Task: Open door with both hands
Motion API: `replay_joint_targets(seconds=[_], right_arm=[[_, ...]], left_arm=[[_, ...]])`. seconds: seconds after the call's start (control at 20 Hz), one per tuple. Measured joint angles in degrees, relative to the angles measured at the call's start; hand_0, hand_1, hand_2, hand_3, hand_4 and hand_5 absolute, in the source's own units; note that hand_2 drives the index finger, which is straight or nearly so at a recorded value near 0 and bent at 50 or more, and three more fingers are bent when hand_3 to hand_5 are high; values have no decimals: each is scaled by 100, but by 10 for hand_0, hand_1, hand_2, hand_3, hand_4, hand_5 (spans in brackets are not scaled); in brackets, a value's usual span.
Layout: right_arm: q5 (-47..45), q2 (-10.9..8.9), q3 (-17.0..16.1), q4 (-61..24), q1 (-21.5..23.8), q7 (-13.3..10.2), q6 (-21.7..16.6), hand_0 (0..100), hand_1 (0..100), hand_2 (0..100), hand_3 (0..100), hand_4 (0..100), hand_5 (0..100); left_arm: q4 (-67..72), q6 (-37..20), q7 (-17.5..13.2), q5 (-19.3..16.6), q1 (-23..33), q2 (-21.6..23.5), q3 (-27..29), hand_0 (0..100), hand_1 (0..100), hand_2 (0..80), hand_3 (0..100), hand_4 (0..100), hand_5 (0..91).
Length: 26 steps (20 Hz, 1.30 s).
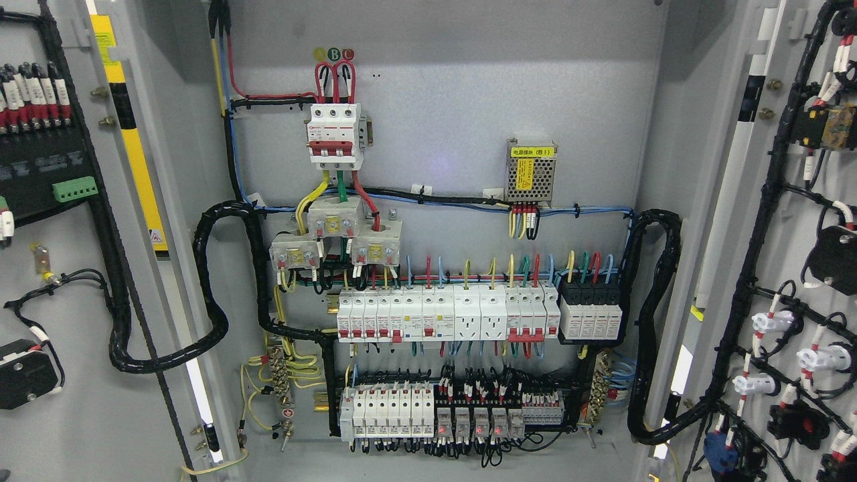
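So the cabinet (pixel 442 67) fills pretty much the whole head view, grey inside, and both doors are swung wide open. The left door (pixel 67 415) takes up the left edge with its inner face toward us, wiring and a green terminal strip (pixel 75 189) on it. The right door (pixel 803 268) does the same on the right edge, with black cable bundles and a bunch of white and black fittings mounted on its back.

Neither robot hand shows anywhere in the shot, so I can't tell if the fingers are apart or together.

Inside, fat black conduit loops (pixel 207 294) run down either side of the back panel. Across the middle sits a long row of white breakers (pixel 442 314), with a second row of breakers and relays (pixel 435 412) lower down. Up top there's a three-pole main breaker (pixel 335 134) with red loops feeding it, and to its right a small metal power supply (pixel 531 175) with a yellow label.
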Motion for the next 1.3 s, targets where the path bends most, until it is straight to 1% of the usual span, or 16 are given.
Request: replay_joint_targets(seconds=[0.4,0.7,0.85,1.05,1.15,1.3], right_arm=[[-18,-40,-4,18,-26,0,2,0,500,40,0,0,0],[-18,-59,17,20,-26,0,2,0,500,40,0,0,0],[-10,-76,54,15,-18,0,2,0,500,40,0,0,0],[4,-163,194,2,-4,-5,2,0,500,40,0,0,0],[25,-233,330,2,13,-7,2,0,500,40,0,0,0],[90,-341,626,52,32,-2,5,0,500,40,0,0,0]], left_arm=[[168,33,16,-8,-122,66,-89,120,556,0,0,0,0],[-104,41,32,-38,-129,56,-328,120,556,0,0,0,0],[-345,56,51,-127,-111,26,-452,120,556,0,0,0,0],[-722,9,57,-381,-103,-91,-590,120,556,0,0,0,0],[-883,-12,57,-491,-99,-152,-669,120,556,0,0,0,0],[-1077,-44,61,-619,-93,-295,-875,120,556,0,0,0,0]])
